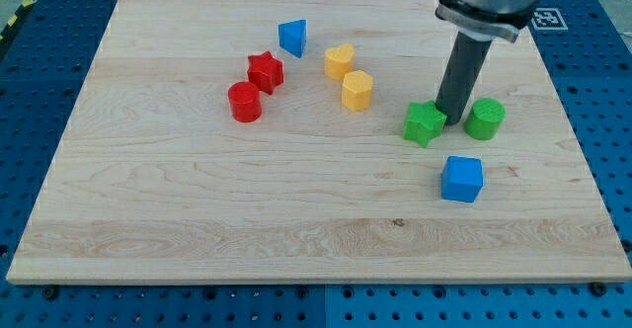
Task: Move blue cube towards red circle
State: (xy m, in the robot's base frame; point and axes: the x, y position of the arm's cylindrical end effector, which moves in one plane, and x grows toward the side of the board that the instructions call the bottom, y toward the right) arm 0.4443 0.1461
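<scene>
My tip (455,121) stands between 2 green blocks, star (425,123) and cylinder (485,119); this end effector has no jaws. Blue cube (462,179) lies just below; 2 yellow blocks, then red circle (244,102), left.

I am seeing no readable words or numbers; only a black-and-white coded marker (545,17) is showing at the view's top right, behind the arm.

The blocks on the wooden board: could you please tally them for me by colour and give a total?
Red: 2, the red circle and red star.
Blue: 2, the blue cube and blue triangle.
Yellow: 2, the yellow heart and yellow hexagon.
Green: 2, the green star and green circle.
Total: 8 blocks.
</scene>
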